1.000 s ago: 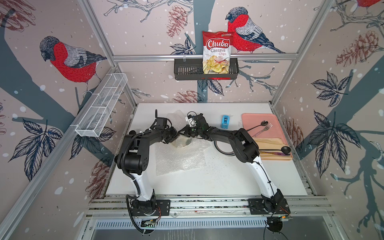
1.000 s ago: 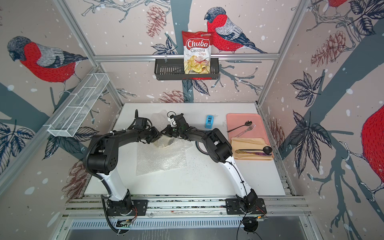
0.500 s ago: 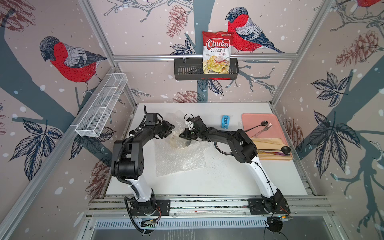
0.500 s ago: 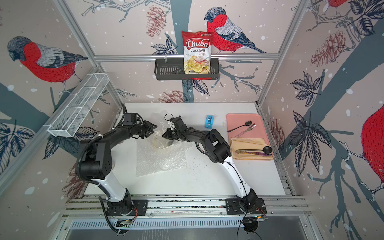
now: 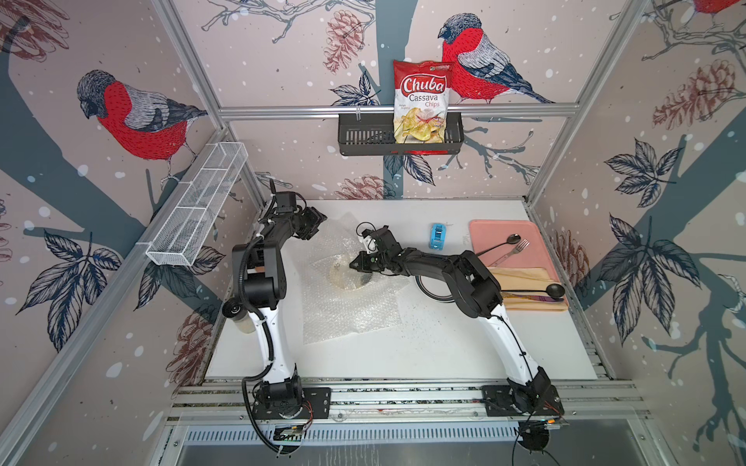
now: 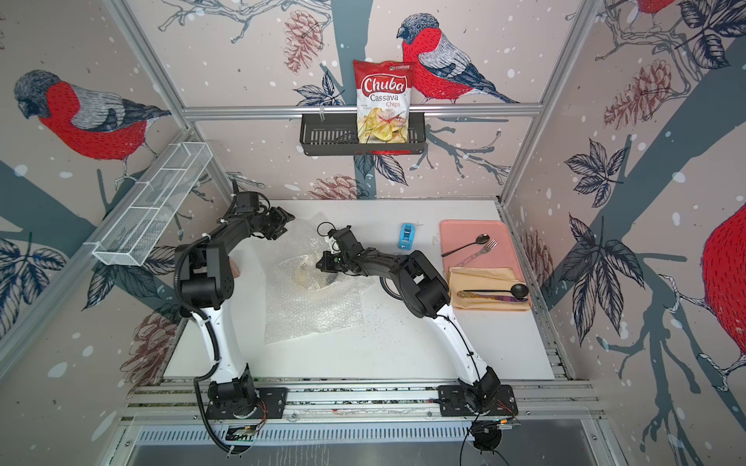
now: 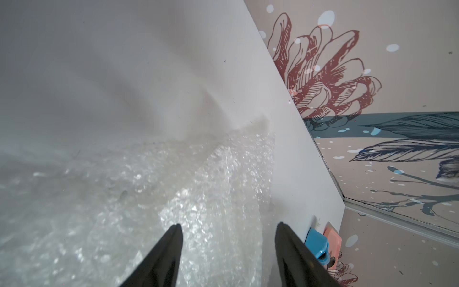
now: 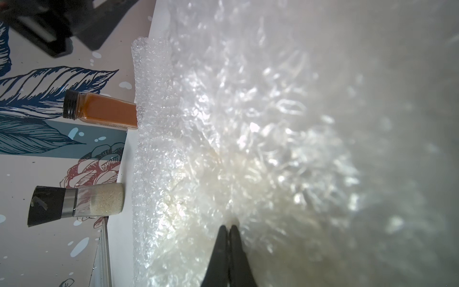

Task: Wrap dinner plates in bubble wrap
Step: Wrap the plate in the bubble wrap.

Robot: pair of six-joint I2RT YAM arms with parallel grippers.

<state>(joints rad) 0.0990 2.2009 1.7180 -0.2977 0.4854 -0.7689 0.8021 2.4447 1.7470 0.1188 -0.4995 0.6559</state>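
Bubble wrap beneath closed right pincer.

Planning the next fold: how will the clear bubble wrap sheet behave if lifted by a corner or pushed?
Probably floppy: the clear bubble wrap sheet lies crumpled over the round cream plate, so a lifted corner should drape. Likely light: pushing may slide it across the smooth white table. Raised creases suggest folds may spring back.
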